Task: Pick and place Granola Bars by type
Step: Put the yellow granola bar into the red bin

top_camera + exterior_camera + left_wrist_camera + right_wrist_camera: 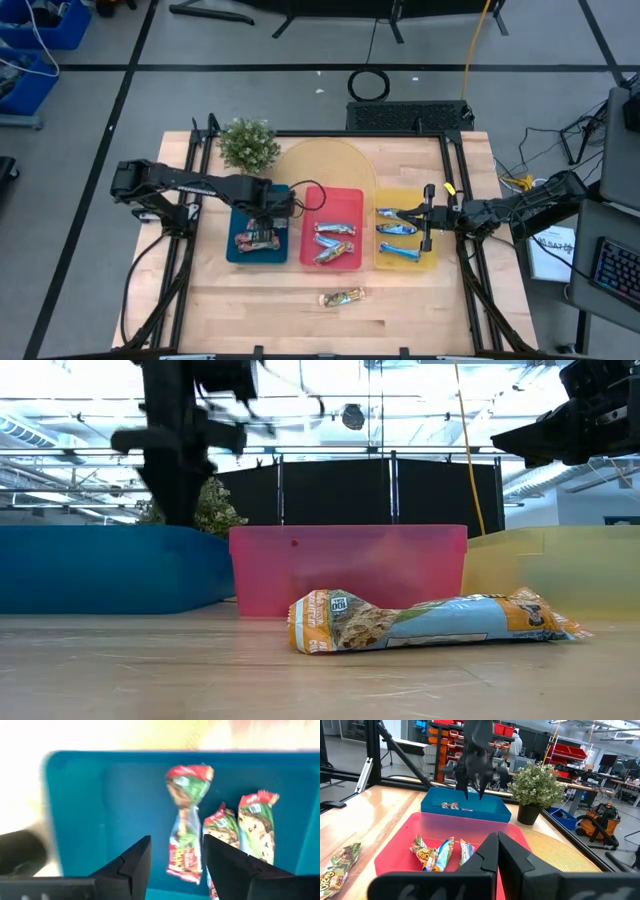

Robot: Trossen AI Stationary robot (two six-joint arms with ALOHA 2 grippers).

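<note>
My left claw (262, 215) hangs released over the blue tray (240, 250) mid-left; right claw (430, 218) is clenched. 1 loose bar (342, 296) lies bottom center on the surface, long axis left-right, roughly between both arms, so either could take it.

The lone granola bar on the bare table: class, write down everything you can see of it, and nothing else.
The granola bar lies flat on the wooden table, in front of the pink tray, apart from all three trays. Its crinkled, shiny wrapper is light blue along the middle with orange at both crimped ends, printed with a picture of an oat bar and a small square badge. It looks sealed. In the high view it lies roughly crosswise, slightly tilted. Nothing touches it but the tabletop; neither gripper is near.
</note>
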